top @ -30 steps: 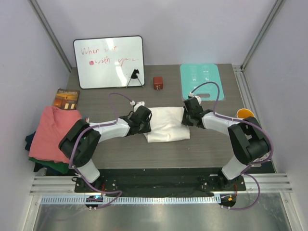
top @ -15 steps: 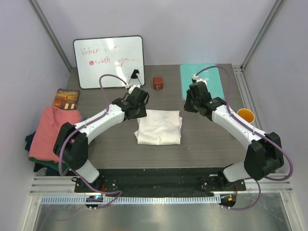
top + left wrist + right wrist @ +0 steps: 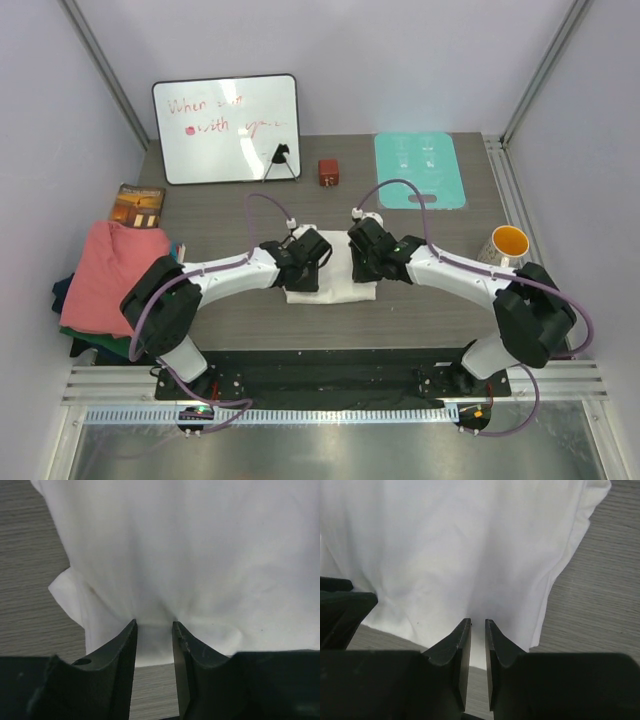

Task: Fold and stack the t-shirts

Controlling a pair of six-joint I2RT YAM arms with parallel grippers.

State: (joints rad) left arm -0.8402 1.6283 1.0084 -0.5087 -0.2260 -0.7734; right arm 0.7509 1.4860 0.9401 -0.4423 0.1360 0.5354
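Note:
A white t-shirt (image 3: 335, 285), folded into a small rectangle, lies at the middle of the table. My left gripper (image 3: 312, 262) is over its left half and my right gripper (image 3: 360, 256) over its right half, close together. In the left wrist view the left gripper (image 3: 154, 625) is part open over the cloth (image 3: 200, 555) near its edge, and creases run out from the tips. In the right wrist view the right gripper (image 3: 478, 621) is above the same shirt (image 3: 450, 545) with a narrow gap. Salmon-pink (image 3: 105, 275), dark green (image 3: 110, 345) and navy (image 3: 62, 295) t-shirts are piled at the left edge.
At the back stand a whiteboard (image 3: 226, 128), a small red box (image 3: 328, 172) and a teal mat (image 3: 418, 168). A book (image 3: 138, 205) lies beside the shirt pile. An orange cup (image 3: 508, 243) sits at the right edge, near my right arm.
Both grippers went from the shirt's side edges up to its far corners, then came close together over its middle. The white shirt has shifted slightly left.

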